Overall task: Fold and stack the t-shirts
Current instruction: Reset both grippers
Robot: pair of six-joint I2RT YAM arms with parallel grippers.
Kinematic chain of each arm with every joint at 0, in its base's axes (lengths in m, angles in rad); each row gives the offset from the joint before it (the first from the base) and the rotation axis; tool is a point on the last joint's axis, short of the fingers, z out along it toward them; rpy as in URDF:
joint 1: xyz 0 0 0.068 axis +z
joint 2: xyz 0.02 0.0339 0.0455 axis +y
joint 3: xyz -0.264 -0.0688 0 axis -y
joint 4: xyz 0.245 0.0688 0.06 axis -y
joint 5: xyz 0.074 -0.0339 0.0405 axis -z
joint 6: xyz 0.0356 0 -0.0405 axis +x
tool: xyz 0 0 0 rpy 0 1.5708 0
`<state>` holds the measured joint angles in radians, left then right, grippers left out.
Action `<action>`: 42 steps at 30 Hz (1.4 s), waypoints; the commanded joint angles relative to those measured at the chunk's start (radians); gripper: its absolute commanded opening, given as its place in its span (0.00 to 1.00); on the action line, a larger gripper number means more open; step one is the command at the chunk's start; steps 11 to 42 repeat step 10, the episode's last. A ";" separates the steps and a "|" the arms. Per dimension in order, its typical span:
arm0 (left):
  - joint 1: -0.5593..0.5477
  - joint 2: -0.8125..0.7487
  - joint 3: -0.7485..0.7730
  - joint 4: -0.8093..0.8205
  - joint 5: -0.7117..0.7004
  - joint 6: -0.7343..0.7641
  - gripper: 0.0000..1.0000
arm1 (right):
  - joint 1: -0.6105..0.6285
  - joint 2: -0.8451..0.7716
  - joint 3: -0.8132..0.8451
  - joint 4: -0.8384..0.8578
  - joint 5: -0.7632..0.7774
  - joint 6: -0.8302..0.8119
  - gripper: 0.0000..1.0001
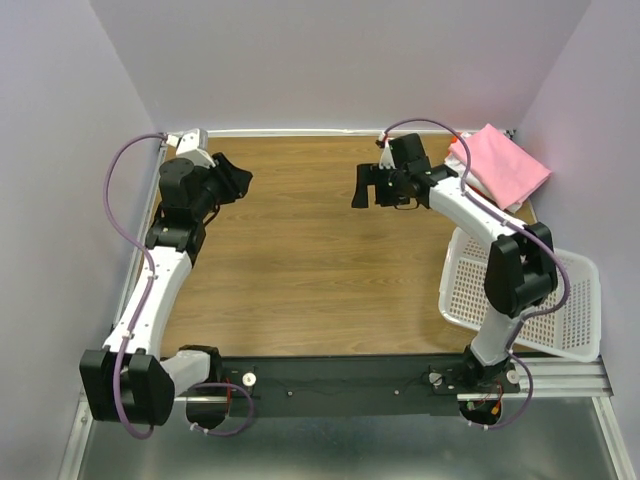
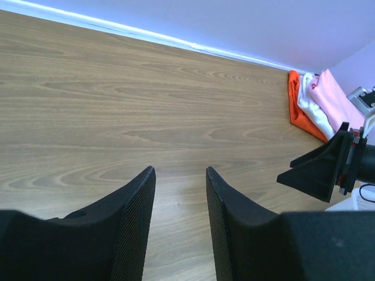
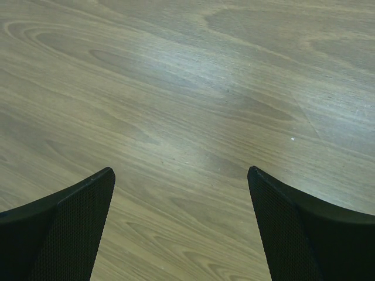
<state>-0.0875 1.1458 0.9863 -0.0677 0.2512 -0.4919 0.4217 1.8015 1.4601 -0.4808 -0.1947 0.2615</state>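
Note:
The t-shirts lie folded in one stack at the table's back right corner. The pink one (image 1: 505, 165) is on top, with a white edge (image 1: 460, 153) showing beneath it. The left wrist view shows the stack side-on: orange-red (image 2: 299, 108), white (image 2: 313, 108) and pink (image 2: 337, 102). My left gripper (image 1: 240, 180) hovers over the back left of the table, jaws open and empty (image 2: 180, 170). My right gripper (image 1: 360, 187) is over the back middle, left of the stack, jaws wide open and empty (image 3: 181, 171). It also shows in the left wrist view (image 2: 319, 170).
A white perforated plastic basket (image 1: 560, 300) sits at the right edge of the table, partly overhanging it, behind my right arm's elbow. Purple walls enclose the table on three sides. Both wrist views show bare wood table (image 3: 187, 88) under the jaws.

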 commanded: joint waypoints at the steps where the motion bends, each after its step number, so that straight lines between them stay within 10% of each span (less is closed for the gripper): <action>1: -0.006 -0.067 -0.040 0.031 -0.049 -0.022 0.48 | 0.005 -0.047 -0.043 0.039 0.006 0.001 1.00; 42: -0.006 -0.144 -0.086 0.028 -0.061 -0.037 0.48 | 0.005 -0.102 -0.118 0.042 0.052 0.019 1.00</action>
